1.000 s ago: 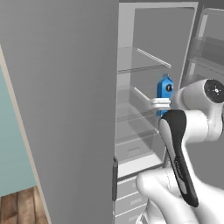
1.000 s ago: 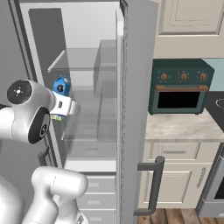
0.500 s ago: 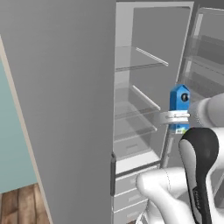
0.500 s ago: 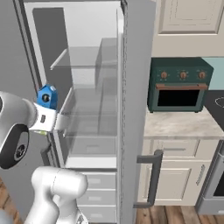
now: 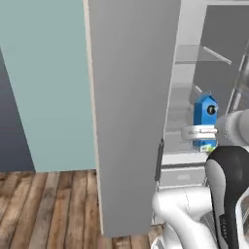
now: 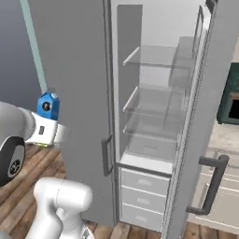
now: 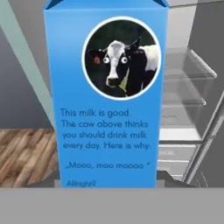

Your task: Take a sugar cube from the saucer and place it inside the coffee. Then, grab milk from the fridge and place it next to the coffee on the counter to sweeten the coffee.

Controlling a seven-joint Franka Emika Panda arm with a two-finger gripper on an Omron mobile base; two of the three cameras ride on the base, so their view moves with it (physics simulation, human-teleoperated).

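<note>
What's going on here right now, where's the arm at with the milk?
The end effector is shut on the milk, a blue carton held upright and clear of the fridge shelves. The fridge door stands open, and the shelves in sight are bare. The carton is out in front of the fridge, above the wooden floor, not yet set down anywhere.

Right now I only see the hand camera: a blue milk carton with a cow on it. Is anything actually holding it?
Observer: Yes. The gripper is clamped around the lower part of the milk carton, holding it upright in the air.
Operator: Does it have a lid?
Observer: No cap can be seen on its sloped top.
Operator: Is it inside the fridge?
Observer: No. From the right base camera it hangs outside the open fridge, to the left of the shelves.
</note>
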